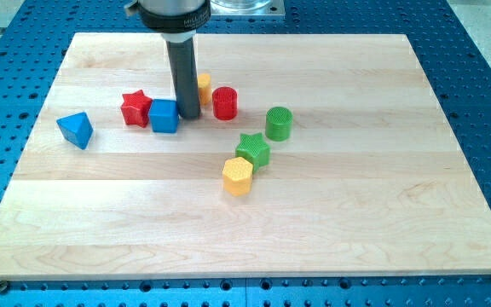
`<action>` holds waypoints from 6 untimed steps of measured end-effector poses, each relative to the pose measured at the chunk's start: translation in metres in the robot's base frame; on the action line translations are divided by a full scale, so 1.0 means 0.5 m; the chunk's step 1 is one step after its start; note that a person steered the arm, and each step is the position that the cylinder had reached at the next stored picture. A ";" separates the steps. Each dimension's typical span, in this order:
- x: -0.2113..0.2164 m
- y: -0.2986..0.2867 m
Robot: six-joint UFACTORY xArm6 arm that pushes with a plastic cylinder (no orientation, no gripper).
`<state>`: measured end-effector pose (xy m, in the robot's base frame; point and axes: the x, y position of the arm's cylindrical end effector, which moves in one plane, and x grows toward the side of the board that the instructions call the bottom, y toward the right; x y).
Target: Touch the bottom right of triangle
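Hiding most of a yellow block, my tip beside the blue cube; no pincer visible.

You see only a sliver of the small yellow plastic block behind the dark rod, so its shape stays unclear. The rod's upper mount is cut off by the view's top edge.
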<state>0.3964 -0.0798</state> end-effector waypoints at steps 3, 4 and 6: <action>0.192 -0.137; 0.162 -0.259; 0.034 -0.254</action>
